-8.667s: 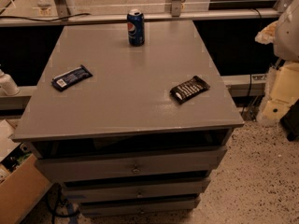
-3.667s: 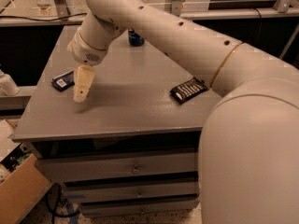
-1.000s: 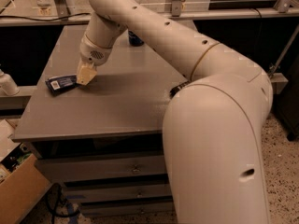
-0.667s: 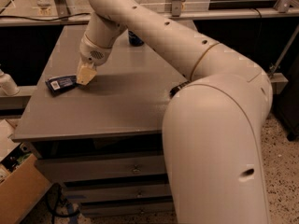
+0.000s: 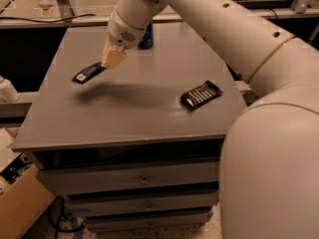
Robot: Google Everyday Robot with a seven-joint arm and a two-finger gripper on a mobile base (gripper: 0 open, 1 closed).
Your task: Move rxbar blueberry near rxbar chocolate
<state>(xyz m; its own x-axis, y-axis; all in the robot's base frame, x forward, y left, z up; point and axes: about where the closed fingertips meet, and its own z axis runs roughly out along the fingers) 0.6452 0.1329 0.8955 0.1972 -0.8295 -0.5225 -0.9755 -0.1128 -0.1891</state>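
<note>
The rxbar blueberry (image 5: 87, 73), a slim dark-blue wrapper with a white patch at its left end, hangs tilted above the left part of the grey table (image 5: 149, 123) and casts a shadow below it. My gripper (image 5: 111, 59) is shut on its right end. The rxbar chocolate (image 5: 201, 94), a black wrapper with white lettering, lies flat on the right side of the table, well apart from the blue bar. My large white arm fills the right of the view.
A blue soda can (image 5: 146, 37) stands at the back of the table, partly hidden behind my wrist. Drawers (image 5: 144, 180) sit under the tabletop. A cardboard box (image 5: 20, 205) is on the floor at the lower left.
The gripper has lifted the blue bar off the table and carried it a little to the right. The black bar and the can have not moved.
</note>
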